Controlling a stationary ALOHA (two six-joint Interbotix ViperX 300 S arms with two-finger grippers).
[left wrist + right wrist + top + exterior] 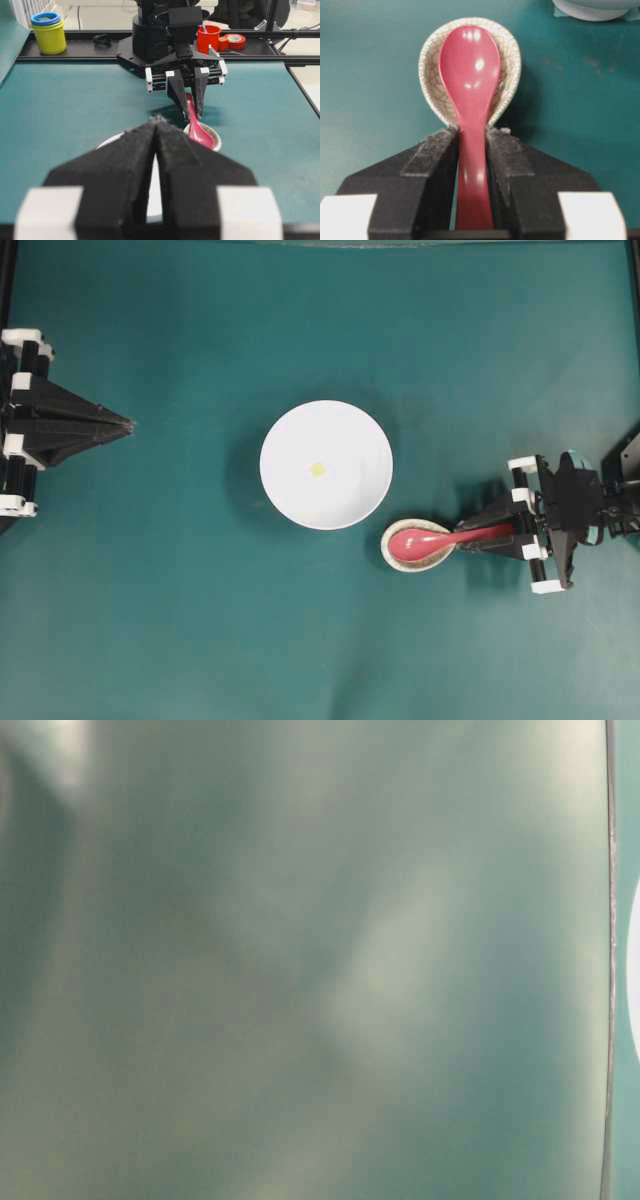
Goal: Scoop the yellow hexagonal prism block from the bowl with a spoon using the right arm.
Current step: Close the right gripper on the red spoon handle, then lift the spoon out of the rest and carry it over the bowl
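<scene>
Left gripper sits at the far left of the table in the overhead view, well apart from everything, with its two pointed fingers pressed together and nothing between them; its own wrist camera shows the same closed tips. It has no evident part in the job.

Moving right, the bowl stands near the middle of the table, and the yellow block lies on its floor, close to the centre and untouched. So the scoop itself is not yet done.

Just right of the bowl and a little nearer, the small speckled dish almost touches the bowl's rim. The spoon rests with its scoop in that dish and its handle pointing right.

Further right, the right gripper has its fingers on either side of the handle. In its wrist view the foam pads hug the handle with hardly any gap, so the jaws look clamped on the spoon, or very nearly so; whether the hold is already firm I cannot tell. The scoop lies in the dish, not lifted.

As a judgement, the task is at an early stage: the reach for the spoon is made and the grasp is being settled. Left to do are lifting the spoon clear of the dish, carrying it left over the bowl's rim, sliding the scoop under the block and raising it out.

The table-level view is a blur and adds nothing.
</scene>
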